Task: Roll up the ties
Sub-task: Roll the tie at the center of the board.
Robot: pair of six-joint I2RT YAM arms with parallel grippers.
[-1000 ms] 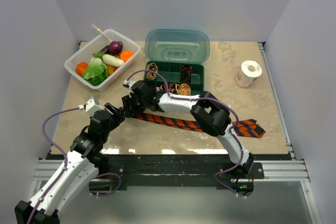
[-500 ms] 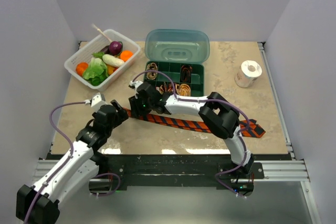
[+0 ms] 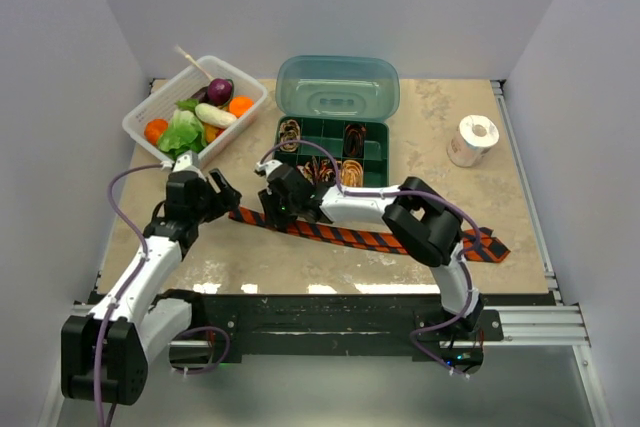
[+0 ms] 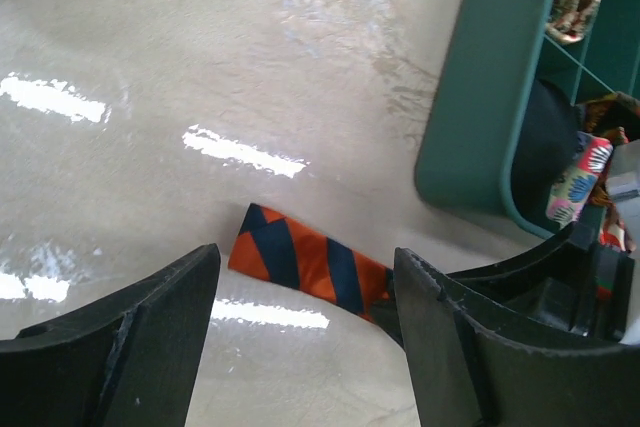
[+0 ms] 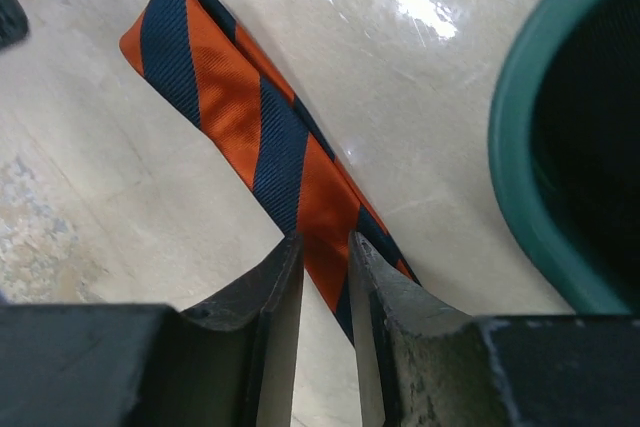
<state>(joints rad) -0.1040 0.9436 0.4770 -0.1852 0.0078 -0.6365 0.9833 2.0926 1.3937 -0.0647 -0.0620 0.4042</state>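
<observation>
The orange-red tie with navy stripes [image 3: 350,235] lies flat across the front of the table, its narrow folded end at the left. My right gripper [image 3: 268,210] is closed down on it near that end; in the right wrist view the fingers [image 5: 325,237] leave only a narrow gap with the tie [image 5: 230,97] running under it. My left gripper [image 3: 222,195] is open just left of the tie's end, which lies ahead between its fingers [image 4: 306,250] without touching them. Small rolled ties [image 3: 352,169] sit in the green box [image 3: 381,179].
The green box's lid [image 3: 338,87] stands open behind it. A white basket of toy vegetables [image 3: 195,112] is at the back left. A white tape roll [image 3: 472,139] stands at the right. The box wall [image 4: 480,97] is close to both grippers.
The right gripper moved right, and the tie slid a little right with it. The left arm moved toward the back; its gripper now faces the tie's end.
</observation>
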